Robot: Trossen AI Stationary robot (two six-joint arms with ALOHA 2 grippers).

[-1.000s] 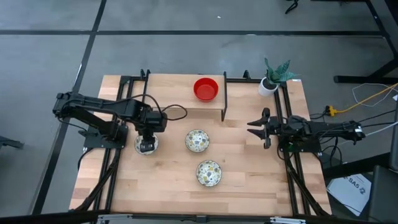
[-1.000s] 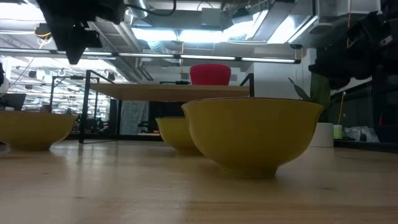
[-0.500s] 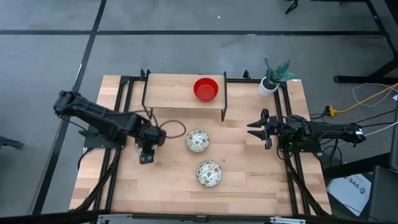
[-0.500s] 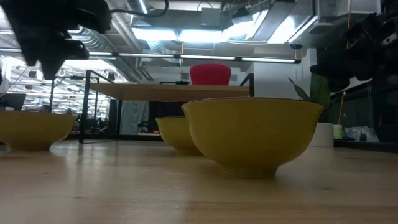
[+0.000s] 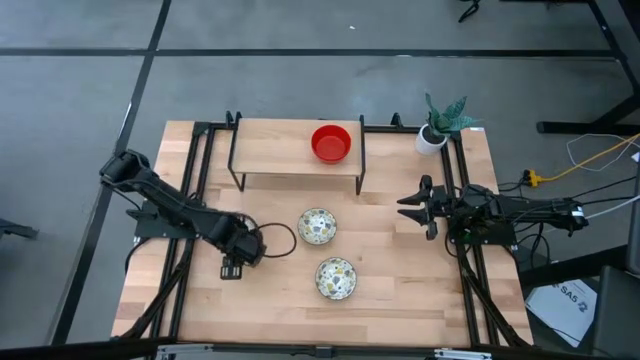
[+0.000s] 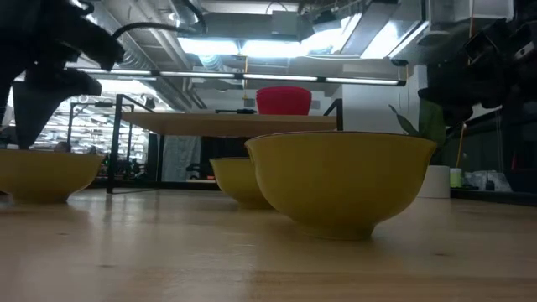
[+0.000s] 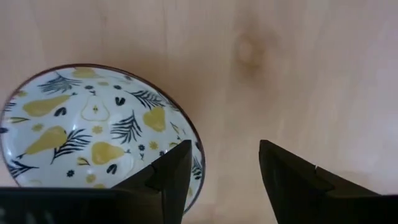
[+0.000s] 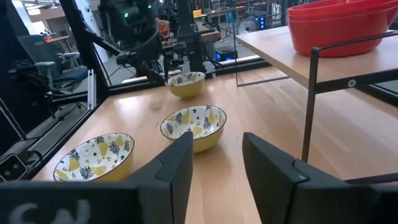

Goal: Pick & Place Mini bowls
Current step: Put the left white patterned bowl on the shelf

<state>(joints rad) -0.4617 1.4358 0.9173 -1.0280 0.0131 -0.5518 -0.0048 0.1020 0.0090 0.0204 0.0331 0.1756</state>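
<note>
Pale wooden planks are filling the table (image 5: 400,290) from edge to edge, with grey floor lying all round it; nearest the front edge one patterned mini bowl (image 5: 336,277) is sitting upright, and a second patterned bowl (image 5: 318,226) is resting just beyond it, the two apart.

Off to the left, the left gripper (image 5: 232,268) is hanging low over the boards with its jaws partly open and nothing between them; its wrist camera is looking down on a third patterned bowl (image 7: 93,134) whose rim is lying just beside one finger — hidden under the arm in the overhead view. Opposite, the right gripper (image 5: 410,205) is waiting near the table's right side, fingers partly apart and gripping nothing.

Farther back, a red bowl (image 5: 331,142) — seemingly a nested stack in the right wrist view — is standing on a raised shelf (image 5: 280,150); a small plant pot (image 5: 432,138) is occupying the far right corner.

Judging the step as reaching for the third bowl: the left gripper should be straddling the near rim, one finger inside and one outside, descending squarely; closing off-centre would likely be tipping or skidding the glossy bowl.
</note>
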